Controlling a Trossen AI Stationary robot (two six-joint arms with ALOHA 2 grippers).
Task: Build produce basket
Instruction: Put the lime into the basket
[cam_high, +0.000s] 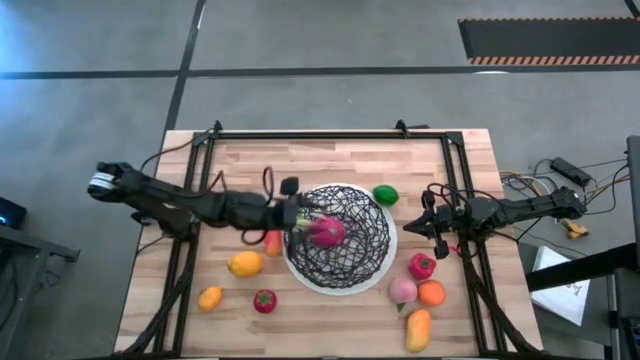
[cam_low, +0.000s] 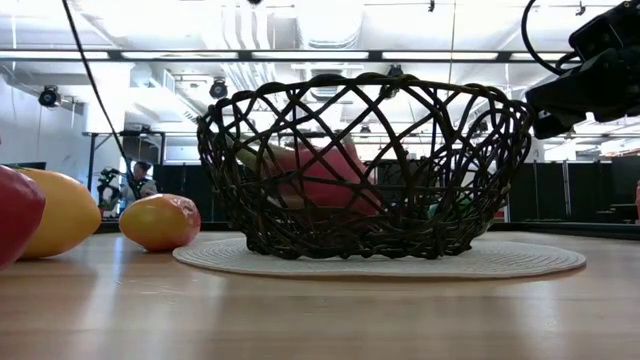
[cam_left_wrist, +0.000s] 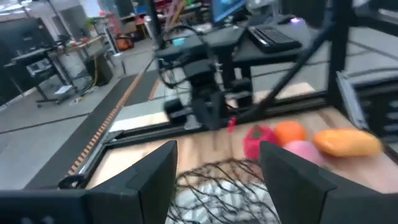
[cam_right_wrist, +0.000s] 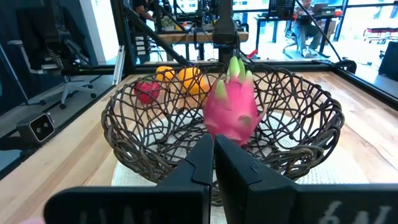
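The black wire basket (cam_high: 372, 262) on its white mat stands mid-table. A pink dragon fruit (cam_high: 327, 232) is inside the bowl, also seen as the dragon fruit (cam_right_wrist: 231, 111) from the right wrist and low in the basket (cam_low: 325, 175). My left gripper (cam_high: 303, 220) hovers open over the basket's left rim, its fingers (cam_left_wrist: 155, 177) with nothing between them. My right gripper (cam_high: 432, 228) waits shut at the basket's right, pointing at it (cam_right_wrist: 214, 155). Other produce lies on the table around the basket.
Left of the basket lie a yellow-orange fruit (cam_high: 245, 264), an orange piece (cam_high: 210, 298) and a red one (cam_high: 264, 301). To its right are a green lime (cam_high: 385, 195), a red piece (cam_high: 422, 266), a pink one (cam_high: 403, 290), an orange (cam_high: 431, 293) and a yellow mango (cam_high: 418, 328).
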